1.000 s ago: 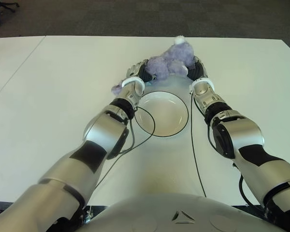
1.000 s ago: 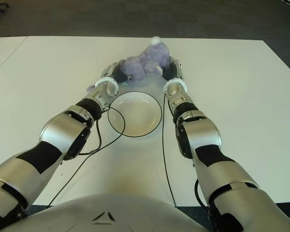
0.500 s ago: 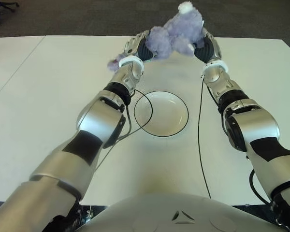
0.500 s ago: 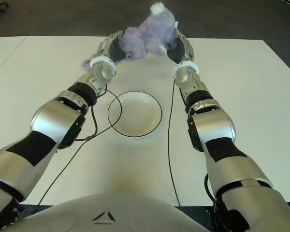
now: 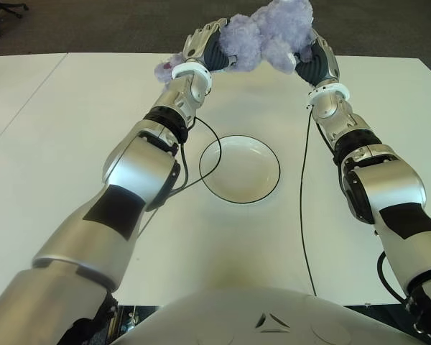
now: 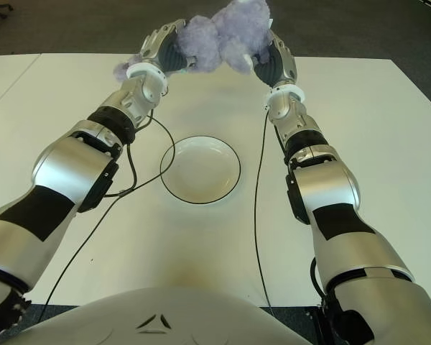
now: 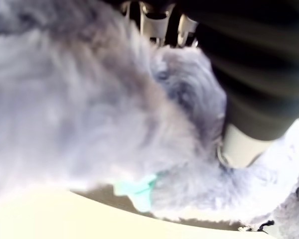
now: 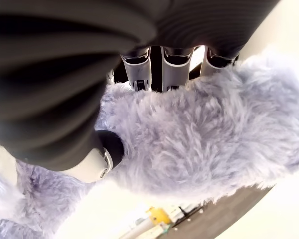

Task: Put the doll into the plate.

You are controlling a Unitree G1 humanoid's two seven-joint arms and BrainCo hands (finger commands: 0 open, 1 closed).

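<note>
Lifted higher than a second ago, the fluffy lavender doll point(image 5: 266, 32) hangs above the table's point(image 5: 72, 144) far edge, beyond the plate point(image 5: 239, 169), left hand point(image 5: 205, 50) and right hand point(image 5: 316, 63) fingers pressed into its fur.

A wide white rectangular tabletop point(image 5: 72, 144) is filling most of both eye views, its far edge running straight across. A second white table surface point(image 5: 11, 86) is sitting flush against it on the left, a thin seam slanting between the two. Dark grey carpeted floor point(image 5: 115, 29) is stretching away beyond the far edge. The black wheeled base of an office chair point(image 5: 11, 8) is showing at the far left corner. In the right wrist view, a small yellow object point(image 8: 159, 215) is appearing in the background, possibly some fixture.
</note>
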